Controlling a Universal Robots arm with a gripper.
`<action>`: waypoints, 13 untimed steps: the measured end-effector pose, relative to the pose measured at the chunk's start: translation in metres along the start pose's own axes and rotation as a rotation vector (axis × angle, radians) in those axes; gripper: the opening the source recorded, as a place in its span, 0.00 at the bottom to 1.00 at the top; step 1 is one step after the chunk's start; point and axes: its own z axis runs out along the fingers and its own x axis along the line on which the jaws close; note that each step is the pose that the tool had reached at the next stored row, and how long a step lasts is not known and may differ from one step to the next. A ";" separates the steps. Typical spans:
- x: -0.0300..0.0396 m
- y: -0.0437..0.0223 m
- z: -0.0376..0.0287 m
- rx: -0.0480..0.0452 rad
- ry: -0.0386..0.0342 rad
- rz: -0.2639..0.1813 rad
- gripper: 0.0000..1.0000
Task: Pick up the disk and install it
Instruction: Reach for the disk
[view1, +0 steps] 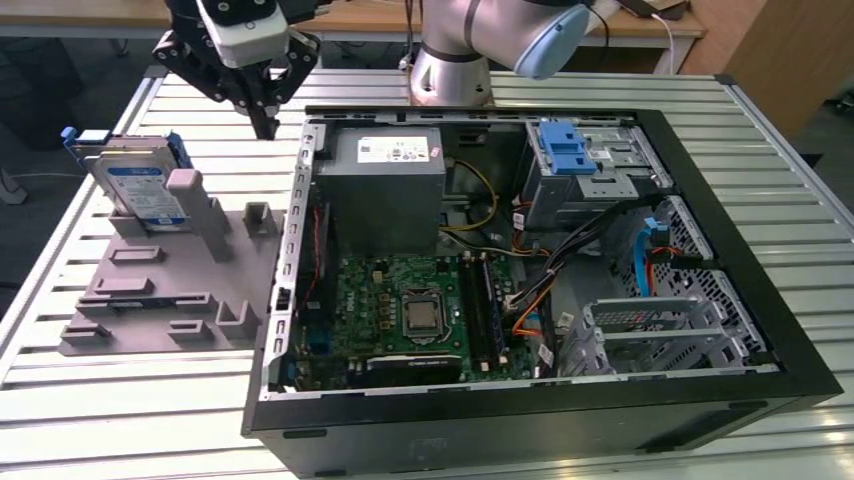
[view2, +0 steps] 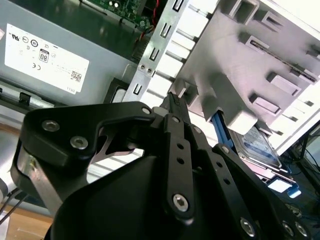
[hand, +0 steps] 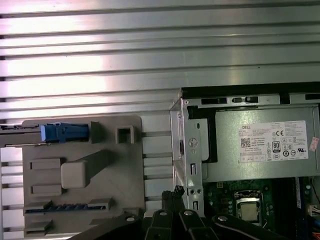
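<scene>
The disk (view1: 140, 188) stands on edge in a slot at the far end of a grey holder (view1: 160, 295) on the exterior view's left; its silver face carries a white-and-blue label and blue rails. In the first wrist view it shows edge-on as a blue strip (hand: 65, 132); in the second wrist view its labelled face (view2: 261, 143) peeks past the holder. My gripper (view1: 264, 122) hangs above the table between the holder and the computer case, to the right of the disk and apart from it. Its black fingers (view2: 173, 100) meet at the tips (hand: 173, 193), shut on nothing.
An open black computer case (view1: 747, 330) lies at centre and right, holding a grey power-supply box (view1: 387, 165), a motherboard (view1: 414, 310) and a metal drive cage with a blue latch (view1: 567, 150). The arm's base (view1: 451, 70) stands behind the case on the slatted metal table (view1: 134, 410).
</scene>
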 end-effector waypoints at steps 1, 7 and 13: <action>0.0000 0.0000 0.0000 0.0001 0.0000 0.000 0.11; 0.0004 0.0051 0.0002 0.0140 -0.0011 0.000 0.11; 0.0008 0.0102 0.0005 0.0274 -0.0020 -0.001 0.11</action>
